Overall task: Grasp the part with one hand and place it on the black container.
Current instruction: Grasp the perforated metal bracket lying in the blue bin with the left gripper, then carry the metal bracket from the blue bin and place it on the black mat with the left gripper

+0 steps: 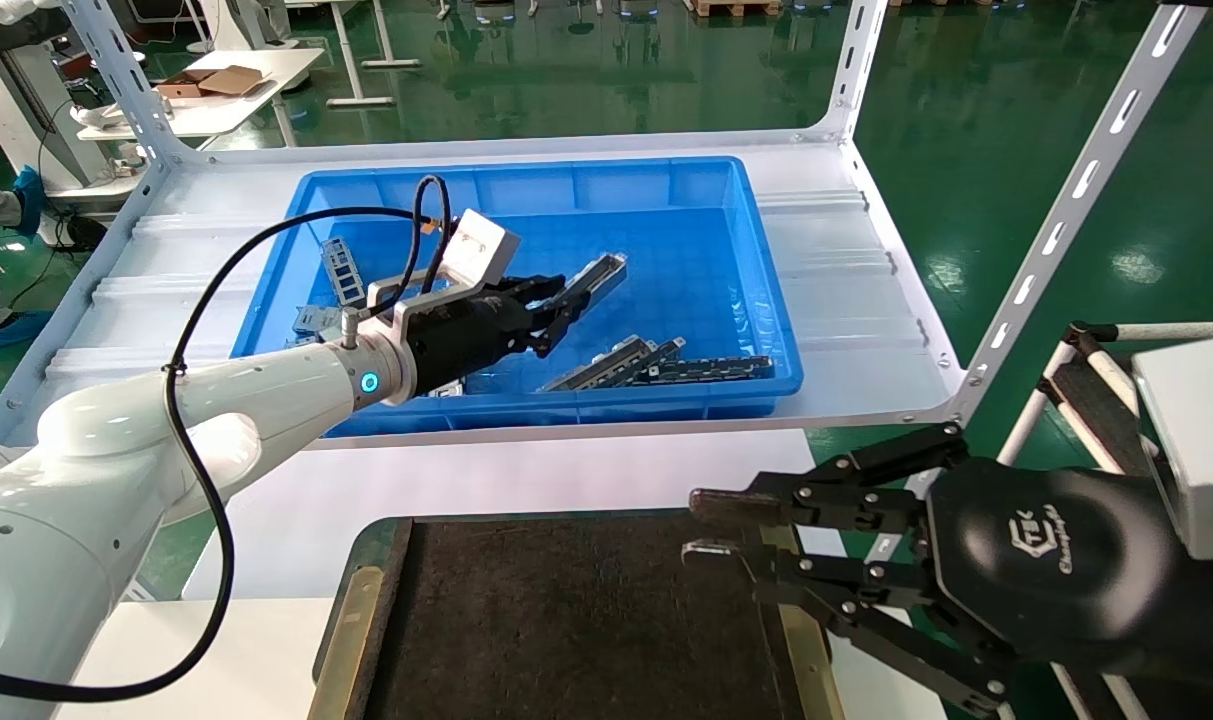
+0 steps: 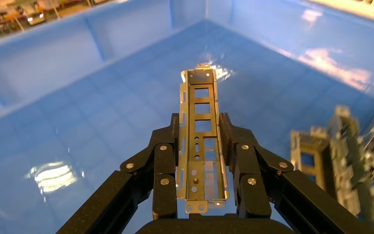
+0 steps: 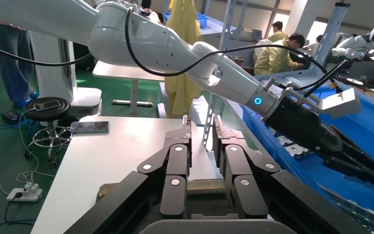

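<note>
Grip looks secure: the left end effector point(image 1: 556, 318), a black multi-finger linkage claw with a white box on its wrist, is closed on the part point(image 2: 198, 141), a slim silver-grey metal channel bar with ladder-like slotted sides. In the left wrist view the bar lies lengthwise between the two fingers point(image 2: 164, 163), pinched at its near half while its far end juts forward over the floor of the deep blue plastic bin point(image 1: 756, 290). From the head view the bar appears lifted clear of the bin floor and tilted upward at its free end, though how far it is raised cannot be told.

The step in hand is, by my reading, carrying the bar out of the bin to the black container point(image 1: 586, 620), a wide flat black felt-like tray with brass-coloured strips along its edges, which sits nearer the robot on the white tabletop point(image 1: 266, 640). To do it well, the arm should rise first so the overhanging end clears the bin's near wall, then travel back over the tray, level the bar and lower it close to the felt before opening. More loose silver bars point(image 1: 616, 362) lie in the bin near the carried one, so a straight lift avoids snagging them.

The right end effector point(image 1: 701, 528) hangs parked over the tray's right edge, fingers nearly together and holding nothing; the carry should keep left of it.
</note>
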{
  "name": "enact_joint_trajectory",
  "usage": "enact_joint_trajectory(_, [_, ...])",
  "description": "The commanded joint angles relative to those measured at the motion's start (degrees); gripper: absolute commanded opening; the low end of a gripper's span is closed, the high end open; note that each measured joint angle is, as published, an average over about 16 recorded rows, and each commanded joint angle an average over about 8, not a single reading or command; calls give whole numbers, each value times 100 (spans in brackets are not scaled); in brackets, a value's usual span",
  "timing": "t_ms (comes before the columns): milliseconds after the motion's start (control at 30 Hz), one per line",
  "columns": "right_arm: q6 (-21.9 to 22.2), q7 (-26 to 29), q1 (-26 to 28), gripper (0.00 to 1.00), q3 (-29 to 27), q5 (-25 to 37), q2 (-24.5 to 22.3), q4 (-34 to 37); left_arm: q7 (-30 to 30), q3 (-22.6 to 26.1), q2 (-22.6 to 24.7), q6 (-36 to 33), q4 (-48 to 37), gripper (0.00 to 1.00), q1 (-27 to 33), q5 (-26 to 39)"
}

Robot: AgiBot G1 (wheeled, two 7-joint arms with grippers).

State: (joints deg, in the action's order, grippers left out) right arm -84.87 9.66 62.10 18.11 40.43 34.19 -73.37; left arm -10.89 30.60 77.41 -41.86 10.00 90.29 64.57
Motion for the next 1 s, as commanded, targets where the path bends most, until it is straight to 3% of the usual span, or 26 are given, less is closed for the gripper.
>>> enact_joint_trajectory(33, [0, 0, 0, 0, 0, 0, 0, 0, -39, -3, -5, -18, 39, 0, 6, -69])
enact_joint_trajectory(267, [1, -1, 0, 0, 2, -1, -1, 0, -293, -137, -145, -433, 66, 0, 133, -357])
enact_joint_trajectory(533, [1, -2, 1, 0, 4, -2, -1, 0, -424, -260, -581, -1608, 237, 0, 268, -601])
enact_joint_trajectory(767, [2, -2, 1, 0, 5, -3, -2, 0, -200, -244, -1124, -2855, 678, 0, 141, -698])
enact_joint_trajectory(1000, [3, -3, 2, 0, 6, -4, -3, 0, 332, -235, -1779, -3955, 1712, 0, -470, -909])
